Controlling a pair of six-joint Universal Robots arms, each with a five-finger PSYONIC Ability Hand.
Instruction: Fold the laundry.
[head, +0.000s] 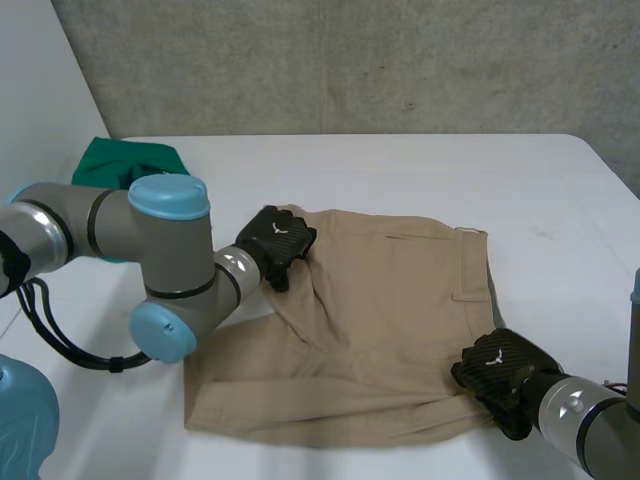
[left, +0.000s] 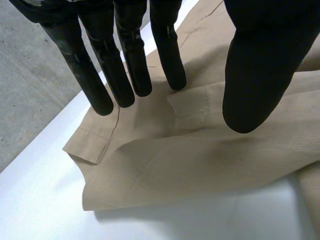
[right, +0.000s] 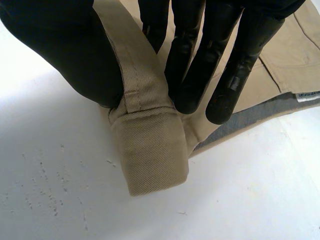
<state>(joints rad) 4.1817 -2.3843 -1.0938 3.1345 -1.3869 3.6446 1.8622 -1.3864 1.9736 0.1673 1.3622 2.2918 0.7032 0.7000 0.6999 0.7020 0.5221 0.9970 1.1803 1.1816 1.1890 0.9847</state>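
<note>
The white table (head: 420, 170) gives you plenty of room, and the tan shorts (head: 380, 320) lie mostly flat in the middle of it, rumpled near your left hand (head: 275, 240). That hand sits at the far left corner with fingers (left: 127, 65) straight and thumb apart, gripping nothing; you might press down there to anchor the cloth. Your right hand (head: 500, 372) pinches the near right corner, a thick seamed edge, between thumb and fingers; lift it clear before carrying it over. The green cloth (head: 135, 160) bunched at the table's far left lies apart from the shorts.
</note>
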